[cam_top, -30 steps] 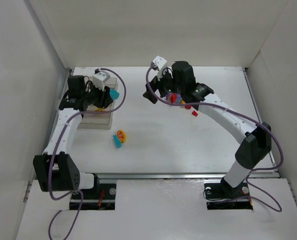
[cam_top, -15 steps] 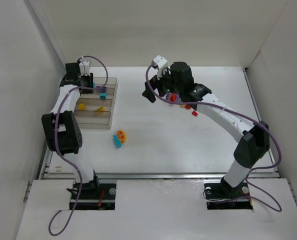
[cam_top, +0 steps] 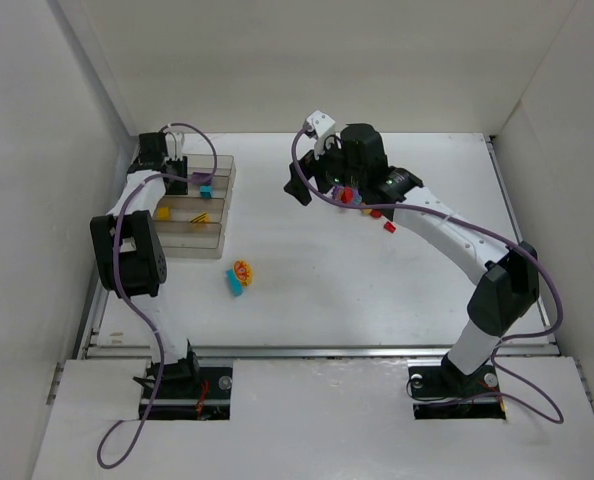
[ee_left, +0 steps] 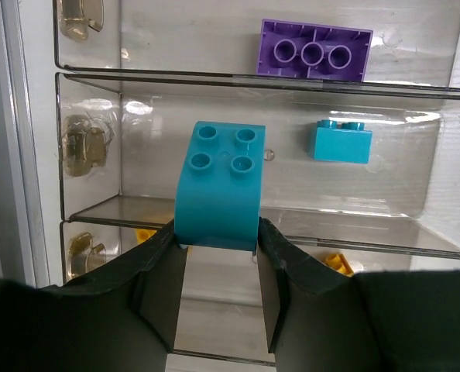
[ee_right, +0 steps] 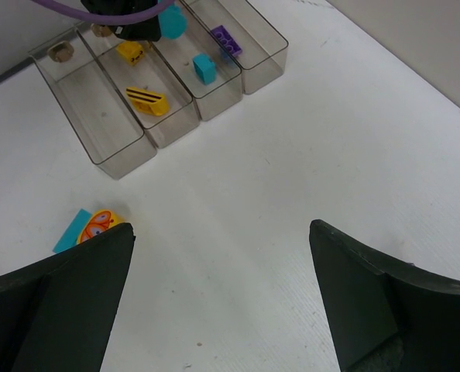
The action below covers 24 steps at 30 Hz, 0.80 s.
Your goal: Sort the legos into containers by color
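Observation:
My left gripper is shut on a cyan two-by-two brick and holds it over the clear four-compartment tray. In the tray lie a purple brick, a small cyan brick and yellow bricks. In the top view the left gripper is over the tray at the far left. My right gripper is open and empty above bare table. A cyan and yellow-orange cluster lies in front of the tray. Red bricks lie under the right arm.
White walls close in the table on the left, back and right. In the right wrist view the tray is at the top left and the cluster is beside my left finger.
The left arm has swung back to the far left with the cyan brick and now holds it over the tray's far compartments. The right arm has barely moved.

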{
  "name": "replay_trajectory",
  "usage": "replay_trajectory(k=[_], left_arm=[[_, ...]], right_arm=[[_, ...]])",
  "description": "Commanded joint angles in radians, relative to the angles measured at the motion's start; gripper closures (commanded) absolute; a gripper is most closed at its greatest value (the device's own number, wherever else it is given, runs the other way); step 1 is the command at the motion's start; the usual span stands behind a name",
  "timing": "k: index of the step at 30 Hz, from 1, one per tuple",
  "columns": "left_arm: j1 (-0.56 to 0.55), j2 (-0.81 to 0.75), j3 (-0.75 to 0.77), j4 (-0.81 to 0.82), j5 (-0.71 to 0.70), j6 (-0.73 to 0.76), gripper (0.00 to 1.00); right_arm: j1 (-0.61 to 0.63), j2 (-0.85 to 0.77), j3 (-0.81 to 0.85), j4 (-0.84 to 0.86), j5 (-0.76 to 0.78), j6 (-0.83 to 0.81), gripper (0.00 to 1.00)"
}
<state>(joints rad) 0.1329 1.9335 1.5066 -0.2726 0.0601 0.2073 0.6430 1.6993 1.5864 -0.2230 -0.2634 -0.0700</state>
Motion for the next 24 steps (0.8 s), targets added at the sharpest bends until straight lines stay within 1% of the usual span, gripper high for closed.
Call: replay_trajectory(k=[1,2,3,4,5,6,8,13,15,16,17,19,20,21,22,23,24], left_arm=[[0.005,-0.011,0.017,0.024,-0.019,0.009,0.67],[0.005,-0.011,0.017,0.024,-0.028,0.009,0.63],[0.005,-0.022,0.017,0.024,-0.028,0.009,0.54],[0.005,-0.022,0.007,0.024,-0.028,0.009,0.48],[0.005,-0.022,0.007,0.024,-0.028,0.009,0.37],[0.005,-0.031,0.007,0.010,-0.019,0.000,0.22],[0.005,-0.031,0.007,0.000,-0.019,0.000,0.21],[0.005,-0.096,-0.002,-0.010,-0.008,0.000,0.20],[-0.024,-0.171,-0.020,-0.010,0.006,0.035,0.20],[-0.039,-0.204,-0.054,0.005,0.027,0.099,0.20],[-0.055,-0.285,-0.080,0.016,0.046,0.142,0.20],[-0.094,-0.376,-0.136,0.027,0.110,0.237,0.19],[-0.104,-0.421,-0.194,0.013,0.210,0.351,0.19],[-0.119,-0.508,-0.219,-0.017,0.266,0.418,0.19],[-0.119,-0.548,-0.242,-0.102,0.320,0.484,0.00],[-0.131,-0.583,-0.278,-0.167,0.430,0.554,0.00],[-0.131,-0.640,-0.292,-0.238,0.469,0.696,0.00]], right_arm=[[0.007,0.007,0.012,0.048,-0.028,0.013,0.00],[0.007,0.007,0.012,0.048,-0.028,0.013,0.00],[0.007,0.007,0.012,0.048,-0.028,0.013,0.00],[0.007,0.007,0.012,0.048,-0.028,0.013,0.00],[0.007,0.007,0.012,0.048,-0.028,0.013,0.00],[0.007,0.007,0.012,0.048,-0.028,0.013,0.00],[0.007,0.007,0.012,0.048,-0.037,0.013,0.00],[0.007,-0.003,0.012,0.048,-0.048,0.013,0.00],[0.007,-0.003,0.003,0.048,-0.048,0.013,0.00],[0.007,-0.013,0.003,0.048,-0.048,0.013,0.00],[0.007,-0.013,0.003,0.048,-0.048,0.013,0.00],[0.007,-0.024,-0.008,0.048,-0.039,0.013,0.00],[0.007,-0.035,-0.008,0.048,-0.025,0.013,0.00],[0.007,-0.035,-0.017,0.048,-0.010,0.013,0.00],[0.007,-0.046,-0.017,0.048,-0.010,0.013,0.00],[0.007,-0.059,-0.029,0.048,0.006,0.013,0.00],[0.007,-0.059,-0.029,0.048,0.016,0.013,0.00]])
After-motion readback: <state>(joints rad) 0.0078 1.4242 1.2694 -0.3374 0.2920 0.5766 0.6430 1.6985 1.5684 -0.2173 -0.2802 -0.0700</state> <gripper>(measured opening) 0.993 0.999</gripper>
